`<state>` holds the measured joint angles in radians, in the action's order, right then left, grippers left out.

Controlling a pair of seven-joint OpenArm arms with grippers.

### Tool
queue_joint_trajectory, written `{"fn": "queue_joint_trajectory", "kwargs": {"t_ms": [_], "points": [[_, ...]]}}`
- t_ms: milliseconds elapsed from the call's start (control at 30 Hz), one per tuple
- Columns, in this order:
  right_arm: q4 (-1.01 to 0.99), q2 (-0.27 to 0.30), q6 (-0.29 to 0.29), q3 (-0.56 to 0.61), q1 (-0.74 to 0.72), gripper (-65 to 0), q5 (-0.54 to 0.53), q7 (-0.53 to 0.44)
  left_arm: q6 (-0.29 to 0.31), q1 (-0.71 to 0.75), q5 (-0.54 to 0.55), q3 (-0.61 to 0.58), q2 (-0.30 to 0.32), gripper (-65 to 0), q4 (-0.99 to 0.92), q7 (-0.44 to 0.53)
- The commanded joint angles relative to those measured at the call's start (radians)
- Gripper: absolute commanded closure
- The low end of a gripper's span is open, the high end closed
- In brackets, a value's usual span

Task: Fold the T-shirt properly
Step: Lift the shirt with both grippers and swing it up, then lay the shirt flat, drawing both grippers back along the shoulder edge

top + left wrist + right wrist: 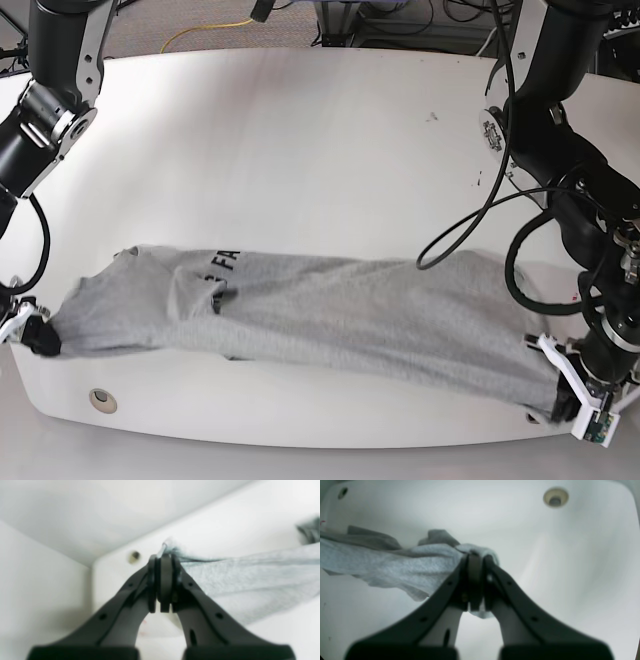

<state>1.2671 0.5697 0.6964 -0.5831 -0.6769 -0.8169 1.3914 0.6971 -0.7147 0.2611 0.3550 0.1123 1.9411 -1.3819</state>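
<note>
Left claw (163, 555) and right claw (476, 557), as we see, each pinch one end of the T-shirt (330, 310), stretched in the air above the white worktop (300, 140) near its front edge.

T-shirt (320, 315) is held stretched in the air above the near part of the table (300, 150), long axis along the table's front edge. Right gripper (42, 338) sits at the shirt's end on the base view's left, closed on the cloth there. Left gripper (566, 392) sits at the shirt's opposite end, pinching that corner. Table hole (100, 400) lies just in front of the shirt, near the right gripper. Cables (480, 215) hang behind the shirt's left-gripper end.
</note>
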Motion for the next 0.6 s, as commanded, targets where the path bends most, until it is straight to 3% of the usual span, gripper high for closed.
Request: {"fn": "queue_joint_trajectory", "kwargs": {"t_ms": [0,367,567], "points": [[-0.019,0.039,0.002,0.039,-0.079,0.0,-0.023,-0.027,0.001,-0.062,0.002,0.0,0.008,0.0,0.013,0.028],[-0.045,0.074,0.002,0.251,-0.341,0.0,-0.022,-0.028,0.001,-0.271,0.002,0.003,0.014,0.0,-0.059,0.028],[-0.045,0.094,0.002,0.297,-0.467,0.0,-0.022,-0.028,0.001,-0.391,0.002,0.005,0.03,0.0,-0.105,0.028]]}}
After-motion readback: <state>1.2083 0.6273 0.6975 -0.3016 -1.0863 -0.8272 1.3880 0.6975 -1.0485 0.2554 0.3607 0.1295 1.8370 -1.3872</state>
